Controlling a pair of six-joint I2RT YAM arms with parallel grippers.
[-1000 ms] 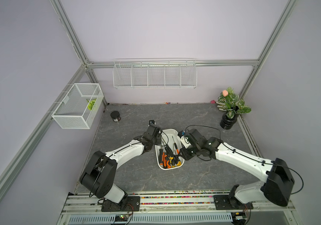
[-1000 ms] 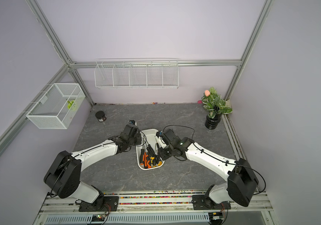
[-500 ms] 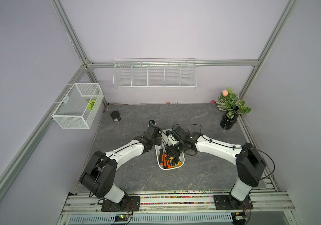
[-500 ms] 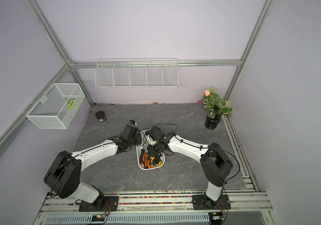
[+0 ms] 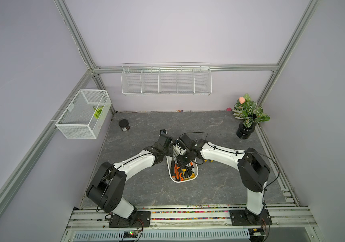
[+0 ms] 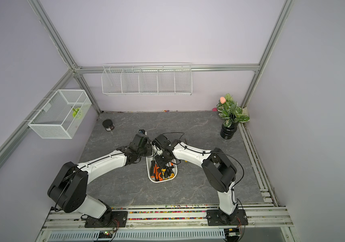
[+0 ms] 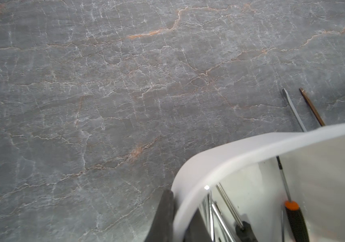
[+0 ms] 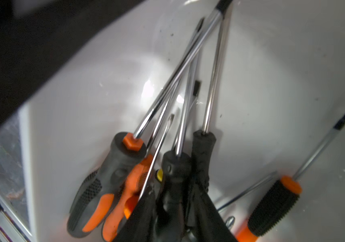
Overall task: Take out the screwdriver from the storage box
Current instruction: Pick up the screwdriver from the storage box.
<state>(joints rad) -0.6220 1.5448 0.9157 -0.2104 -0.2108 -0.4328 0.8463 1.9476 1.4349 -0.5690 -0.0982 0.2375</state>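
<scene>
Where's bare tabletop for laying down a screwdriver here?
Widest bare patch: grey table between the storage box and the front rail. Also open between the black jar and the potted plant. Crowded where the left arm and right arm meet over the box's far end.

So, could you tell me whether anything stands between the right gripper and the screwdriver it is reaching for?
Nothing visible does: the right gripper straddles a black-handled screwdriver in the storage box. Neighbouring handles crowd it closely, and a thin shaft lies against one finger.
</scene>
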